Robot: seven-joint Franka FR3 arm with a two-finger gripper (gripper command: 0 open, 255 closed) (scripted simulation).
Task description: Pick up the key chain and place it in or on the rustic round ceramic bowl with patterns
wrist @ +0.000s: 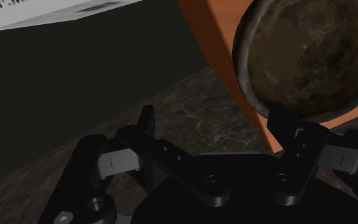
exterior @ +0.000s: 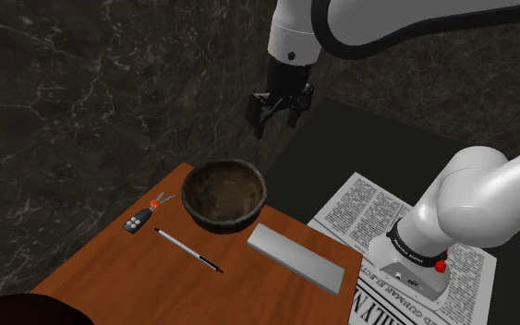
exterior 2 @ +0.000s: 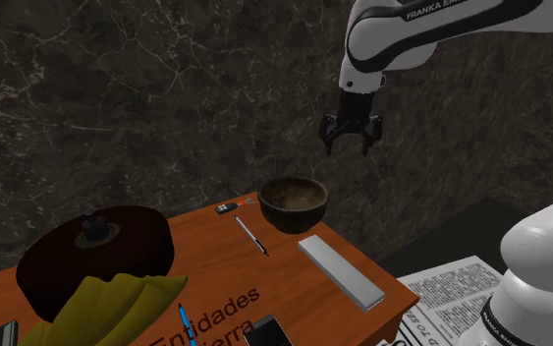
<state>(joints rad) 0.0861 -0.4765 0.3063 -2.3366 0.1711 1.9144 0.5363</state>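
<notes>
The key chain point(exterior: 140, 219), a small black fob with a red bit and thin keys, lies on the wooden table point(exterior: 110, 277) near its far corner, to the left of the bowl in the shoulder view. In the second exterior view the key chain point(exterior 2: 227, 208) is likewise just left of the bowl. The dark brown round bowl point(exterior: 224, 194) point(exterior 2: 293, 201) stands upright at the table's far edge with nothing in it. My black gripper point(exterior: 278, 122) point(exterior 2: 350, 147) hangs open and holds nothing, well above and beyond the bowl. In the wrist view the gripper point(wrist: 215, 118) looks down past the bowl point(wrist: 311, 57) and the table edge.
A white pen point(exterior: 188, 249) and a flat grey slab point(exterior: 295, 257) lie on the table in front of the bowl. A newspaper point(exterior: 368, 222) lies under my base. A dark round object point(exterior 2: 92, 256), a yellow cloth point(exterior 2: 117, 305) and a blue pen point(exterior 2: 186, 324) sit at the table's other end.
</notes>
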